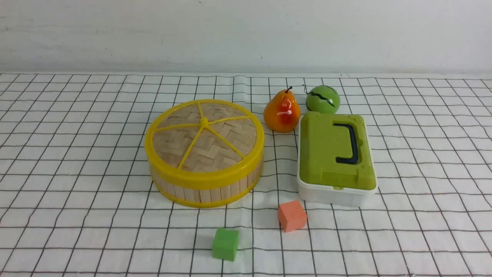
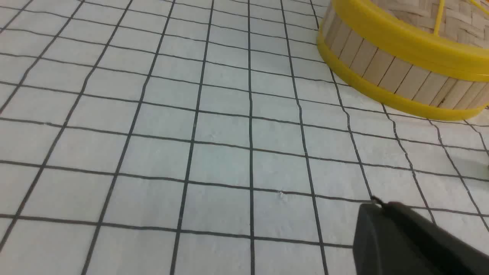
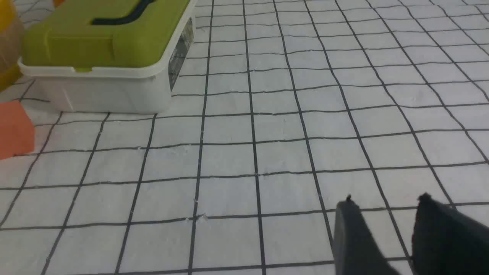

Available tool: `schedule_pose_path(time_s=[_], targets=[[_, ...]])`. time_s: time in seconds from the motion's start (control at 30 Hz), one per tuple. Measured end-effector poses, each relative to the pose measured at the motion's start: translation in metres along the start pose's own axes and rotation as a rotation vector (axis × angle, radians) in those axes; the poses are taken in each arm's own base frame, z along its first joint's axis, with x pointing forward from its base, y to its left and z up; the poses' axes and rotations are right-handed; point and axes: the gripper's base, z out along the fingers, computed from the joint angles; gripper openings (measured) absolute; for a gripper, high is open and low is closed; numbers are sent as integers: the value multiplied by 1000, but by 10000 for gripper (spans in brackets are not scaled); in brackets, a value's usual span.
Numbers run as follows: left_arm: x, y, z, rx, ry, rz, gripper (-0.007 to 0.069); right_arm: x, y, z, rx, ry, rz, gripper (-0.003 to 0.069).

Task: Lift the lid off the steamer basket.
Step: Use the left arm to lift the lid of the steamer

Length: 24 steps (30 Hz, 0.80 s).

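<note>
The steamer basket [image 1: 207, 190], a round tub of pale wooden slats with yellow rims, stands left of the table's middle. The lid [image 1: 203, 134], woven bamboo with a yellow rim and yellow spokes, sits closed on top of it. Neither arm shows in the front view. In the left wrist view the basket [image 2: 382, 68] with the lid's rim [image 2: 401, 38] lies well ahead of my left gripper [image 2: 376, 204], whose dark fingers are together and empty above the cloth. My right gripper [image 3: 386, 200] is open and empty above bare cloth, far from the basket.
A white box with a green lid [image 1: 336, 154] stands right of the basket, also in the right wrist view [image 3: 107, 49]. A pear [image 1: 281, 111] and a green ball [image 1: 323, 99] lie behind it. An orange cube [image 1: 292, 215] and a green cube [image 1: 225, 243] lie in front.
</note>
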Motion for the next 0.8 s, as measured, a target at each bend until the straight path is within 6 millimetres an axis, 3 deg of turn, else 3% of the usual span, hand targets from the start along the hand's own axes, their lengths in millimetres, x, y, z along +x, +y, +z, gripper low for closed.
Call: schedule_pose_path(time_s=[0.8], targets=[[0, 1, 0, -12, -2, 31, 6, 0, 0, 0, 0, 0, 0, 239]])
